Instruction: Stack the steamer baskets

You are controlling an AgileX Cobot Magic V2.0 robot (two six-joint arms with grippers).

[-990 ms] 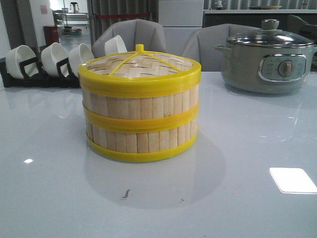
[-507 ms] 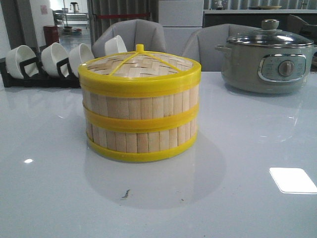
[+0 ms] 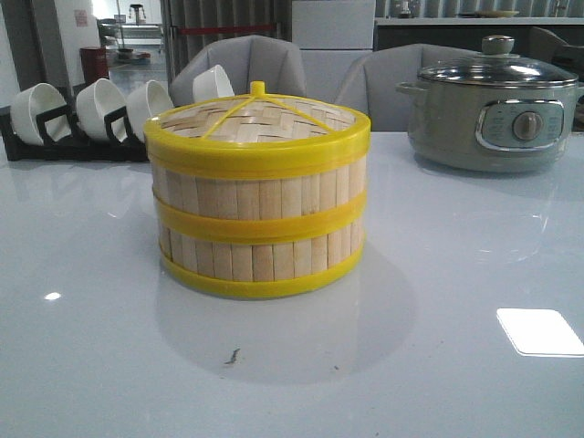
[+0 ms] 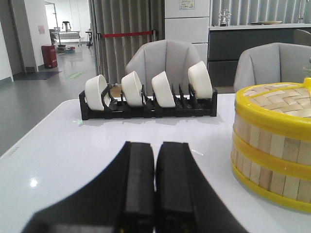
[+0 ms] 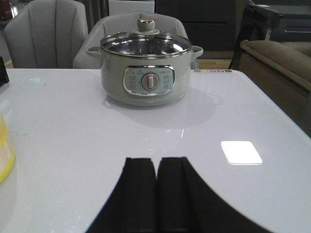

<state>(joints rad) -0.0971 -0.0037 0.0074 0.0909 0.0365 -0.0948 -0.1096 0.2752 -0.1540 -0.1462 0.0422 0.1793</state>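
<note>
Two steamer baskets stand stacked one on the other at the table's middle, the upper basket [image 3: 258, 188] on the lower basket [image 3: 260, 257]. The woven lid [image 3: 257, 117] with its yellow knob sits on top. The stack also shows in the left wrist view [image 4: 273, 145], and a sliver of it in the right wrist view [image 5: 5, 153]. My left gripper [image 4: 155, 145] is shut and empty, low over the table, left of the stack. My right gripper [image 5: 157, 161] is shut and empty, right of the stack. Neither gripper shows in the front view.
A grey-green electric pot [image 3: 493, 109] with a glass lid stands at the back right, also in the right wrist view [image 5: 145, 68]. A black rack of white bowls [image 3: 82, 114] stands at the back left, also in the left wrist view [image 4: 148, 94]. Grey chairs stand behind the table.
</note>
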